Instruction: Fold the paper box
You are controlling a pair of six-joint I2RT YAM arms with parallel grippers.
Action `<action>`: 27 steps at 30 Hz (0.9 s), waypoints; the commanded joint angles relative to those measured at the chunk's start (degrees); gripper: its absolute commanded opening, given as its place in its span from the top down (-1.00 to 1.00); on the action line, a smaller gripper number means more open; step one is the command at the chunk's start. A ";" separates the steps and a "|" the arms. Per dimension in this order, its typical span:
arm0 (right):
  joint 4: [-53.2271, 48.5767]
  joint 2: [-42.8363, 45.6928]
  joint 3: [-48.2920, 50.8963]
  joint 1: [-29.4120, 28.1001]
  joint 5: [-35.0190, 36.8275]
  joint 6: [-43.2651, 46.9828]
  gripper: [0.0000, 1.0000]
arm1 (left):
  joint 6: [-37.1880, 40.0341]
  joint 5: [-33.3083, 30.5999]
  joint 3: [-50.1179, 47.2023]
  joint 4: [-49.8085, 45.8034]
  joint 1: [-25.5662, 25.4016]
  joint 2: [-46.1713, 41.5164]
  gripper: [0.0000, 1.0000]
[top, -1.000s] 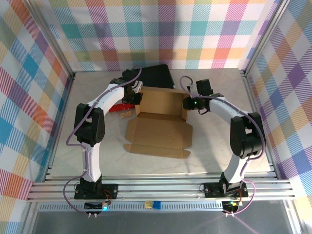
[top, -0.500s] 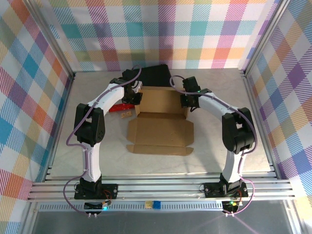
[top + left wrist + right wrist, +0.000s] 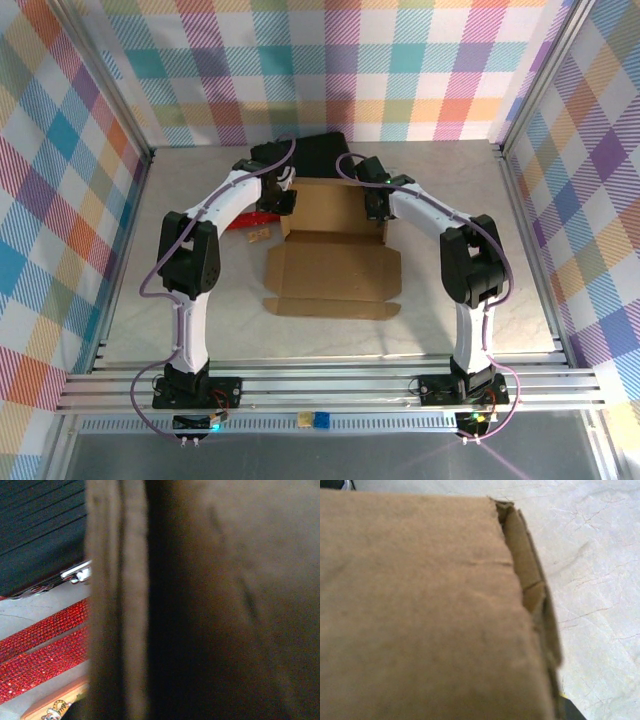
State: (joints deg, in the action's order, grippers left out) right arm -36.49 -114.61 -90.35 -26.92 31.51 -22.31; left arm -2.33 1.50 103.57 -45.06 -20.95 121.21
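paper box [image 3: 335, 255], left fingers [image 3: 284, 204] shut on its left wall, right fingers [image 3: 377, 208] shut at right wall, open table [image 3: 450, 300] in front

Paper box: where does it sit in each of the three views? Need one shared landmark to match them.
Top external: paper box at table centre, half folded, flat flaps toward the arm bases.
Left wrist: close up and blurred, across centre and right of frame.
Right wrist: close up, over left and centre, folded edge at right.
Landmark: black case, just behind the box in top external, upper left in left wrist.
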 commanded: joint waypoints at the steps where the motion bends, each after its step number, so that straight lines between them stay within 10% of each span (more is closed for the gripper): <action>1: -5.78 -0.91 0.27 0.20 1.74 -0.93 1.00 | -1.43 0.16 2.25 -1.69 -0.32 0.12 1.00; 5: -3.48 0.45 1.22 0.41 -3.67 0.92 1.00 | -1.30 0.52 2.55 -2.07 -0.39 0.30 1.00; 13: -0.70 6.50 2.39 2.41 -17.54 3.47 0.12 | 0.10 -0.35 4.36 -4.35 -0.32 1.09 1.00; 27: 5.41 16.06 13.46 8.73 -39.22 7.67 -0.19 | -0.04 -0.03 5.85 -5.91 -0.50 2.62 1.00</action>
State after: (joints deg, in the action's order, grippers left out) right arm -34.48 -101.60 -81.10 -20.05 1.30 -17.80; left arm -2.28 0.82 107.26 -49.19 -20.99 122.78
